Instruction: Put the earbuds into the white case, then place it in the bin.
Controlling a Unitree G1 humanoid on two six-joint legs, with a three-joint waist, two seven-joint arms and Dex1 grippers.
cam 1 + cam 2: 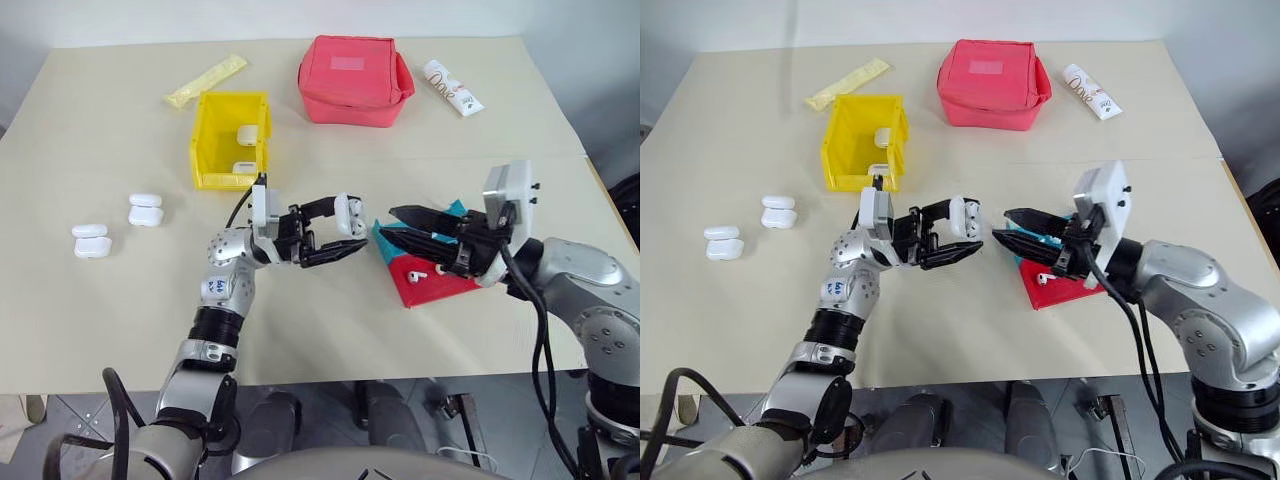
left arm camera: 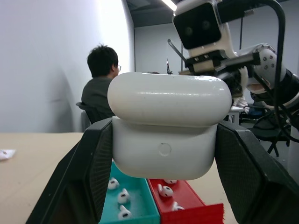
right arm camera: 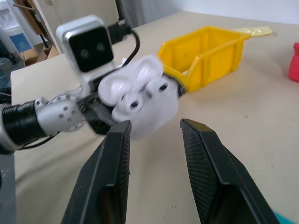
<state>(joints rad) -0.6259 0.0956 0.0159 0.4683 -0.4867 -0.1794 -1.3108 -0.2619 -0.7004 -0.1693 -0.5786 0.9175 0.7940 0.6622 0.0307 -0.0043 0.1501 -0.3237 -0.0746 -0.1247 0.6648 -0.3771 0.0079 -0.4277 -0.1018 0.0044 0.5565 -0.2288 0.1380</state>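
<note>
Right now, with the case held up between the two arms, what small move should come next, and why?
Probably bring the right tool in to press the lid shut. The left tool grips the white case, both earbuds look seated in it, the lid stands open, and the right tool is open and empty just beside it. The bin comes after.

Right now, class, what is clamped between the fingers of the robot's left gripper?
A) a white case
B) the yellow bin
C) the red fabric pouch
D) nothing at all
A: the left gripper is shut on the white case, whose sides sit pressed between the two black fingers, above the table.
</note>
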